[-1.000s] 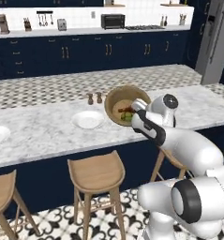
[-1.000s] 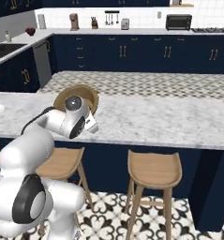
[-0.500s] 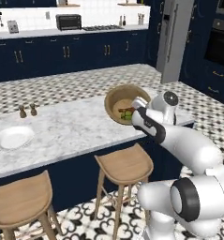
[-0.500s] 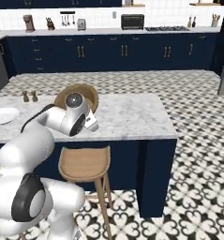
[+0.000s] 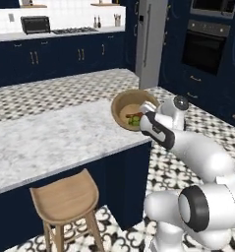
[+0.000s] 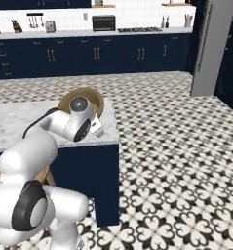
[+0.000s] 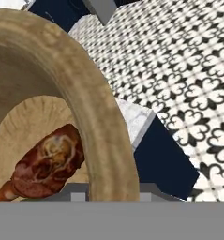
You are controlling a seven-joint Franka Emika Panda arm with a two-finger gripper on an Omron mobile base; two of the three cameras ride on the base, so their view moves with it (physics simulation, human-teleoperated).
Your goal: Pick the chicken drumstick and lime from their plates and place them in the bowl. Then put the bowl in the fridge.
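Note:
My gripper (image 5: 145, 109) is shut on the rim of the wooden bowl (image 5: 132, 101), holding it tilted in the air over the right end of the island. Inside it lie the reddish-brown chicken drumstick (image 7: 48, 165) and the green lime (image 5: 135, 119). In the hand view the bowl's thick rim (image 7: 87, 101) runs between my fingers. From the right base view the bowl (image 6: 91, 93) peeks out behind the wrist. The grey fridge (image 5: 151, 42) stands across the tiled floor, doors closed, also seen as the fridge (image 6: 213, 45) at right. The plates are out of view.
The marble island counter (image 5: 55, 140) ends just below the bowl. A wooden stool (image 5: 66, 198) stands at its front. Navy cabinets with a wall oven (image 5: 206, 43) flank the fridge. Patterned floor (image 6: 171, 146) lies open between island and fridge.
The whole scene has slid left as the base turned and drove right. The white plate left the view and the fridge came nearer. The bowl stays in my grip.

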